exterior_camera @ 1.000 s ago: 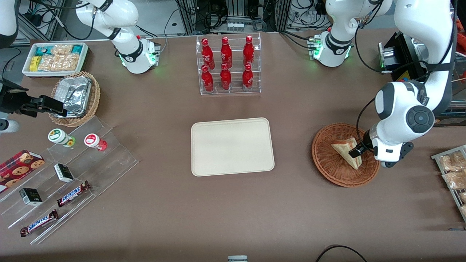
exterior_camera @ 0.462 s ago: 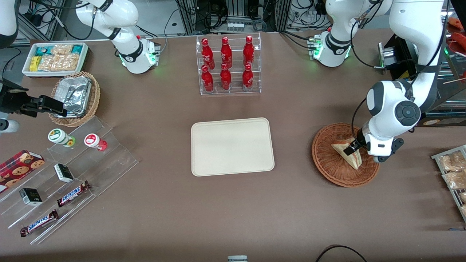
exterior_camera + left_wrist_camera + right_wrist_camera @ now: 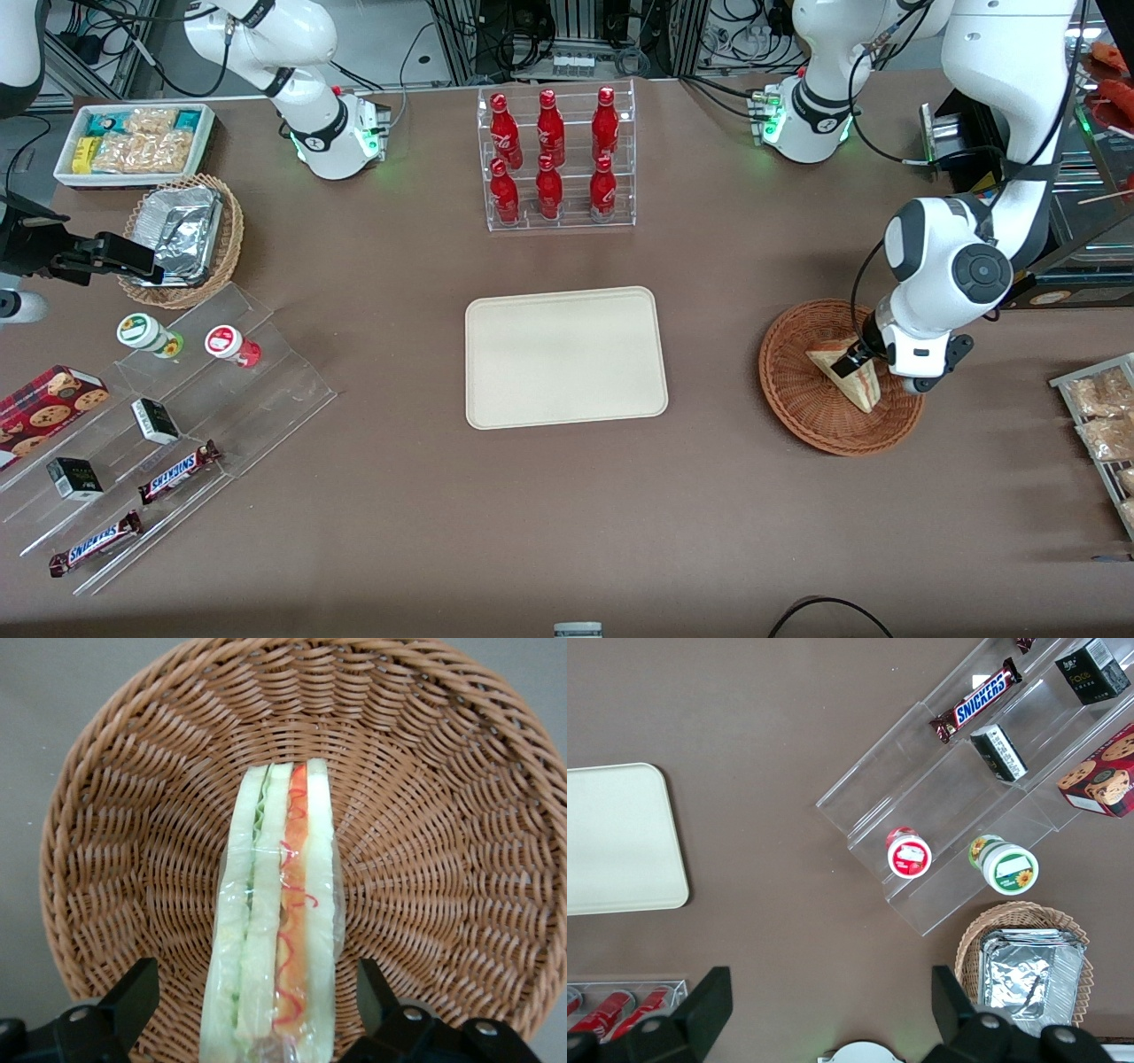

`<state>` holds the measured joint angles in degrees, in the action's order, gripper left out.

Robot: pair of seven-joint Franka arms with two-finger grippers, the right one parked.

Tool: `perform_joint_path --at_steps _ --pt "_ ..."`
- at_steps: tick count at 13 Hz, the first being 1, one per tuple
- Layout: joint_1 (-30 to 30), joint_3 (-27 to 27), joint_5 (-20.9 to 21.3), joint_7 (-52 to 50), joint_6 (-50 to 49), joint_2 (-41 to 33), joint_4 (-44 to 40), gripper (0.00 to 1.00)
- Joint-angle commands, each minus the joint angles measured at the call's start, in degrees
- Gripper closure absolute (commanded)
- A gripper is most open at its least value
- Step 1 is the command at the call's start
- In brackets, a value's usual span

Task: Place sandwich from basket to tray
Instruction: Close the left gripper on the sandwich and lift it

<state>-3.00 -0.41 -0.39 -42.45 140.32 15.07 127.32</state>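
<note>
The sandwich (image 3: 861,387) (image 3: 275,904), a pale wedge with green and red filling in clear wrap, lies in the round reddish-brown wicker basket (image 3: 797,390) (image 3: 115,859) toward the working arm's end of the table. My left gripper (image 3: 853,359) (image 3: 255,979) is still above the basket, open, with one dark finger on each side of the sandwich's wide end and a gap to the wrap on both sides. The cream tray (image 3: 564,356) (image 3: 616,837) lies bare at mid-table.
A clear rack of red bottles (image 3: 554,159) stands farther from the front camera than the tray. Snack packets (image 3: 1099,416) lie near the basket at the table's edge. Tiered acrylic shelves with candy bars (image 3: 177,399), a foil-filled tan basket (image 3: 182,235) and a white snack bin (image 3: 133,142) sit toward the parked arm's end.
The left arm's wrist has shifted a little toward the tray and away from the front camera, carrying the gripper along the sandwich. Sandwich and basket have not moved.
</note>
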Motion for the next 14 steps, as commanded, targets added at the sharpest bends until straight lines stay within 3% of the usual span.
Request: perform_joint_path --at_steps 1,2,3,4,5,7,11,14 --pt "-0.25 -0.03 -0.84 -0.8 2.15 0.48 1.09 0.2" --pt "-0.25 -0.03 -0.84 -0.88 1.45 0.05 1.09 0.54" --pt "-0.25 -0.03 -0.84 -0.8 0.31 -0.39 0.91 0.76" --pt "-0.25 -0.03 -0.92 -0.8 -1.09 -0.92 0.56 0.92" --pt "-0.25 -0.03 -0.93 -0.54 -1.89 -1.71 0.3 1.0" --pt "-0.34 -0.03 -0.84 -0.01 -6.26 -1.98 -2.93 1.0" --pt "-3.32 -0.2 0.3 0.43 -23.84 0.39 -17.08 1.0" --pt "-9.63 -0.38 0.48 0.43 -24.4 0.57 -19.13 1.0"
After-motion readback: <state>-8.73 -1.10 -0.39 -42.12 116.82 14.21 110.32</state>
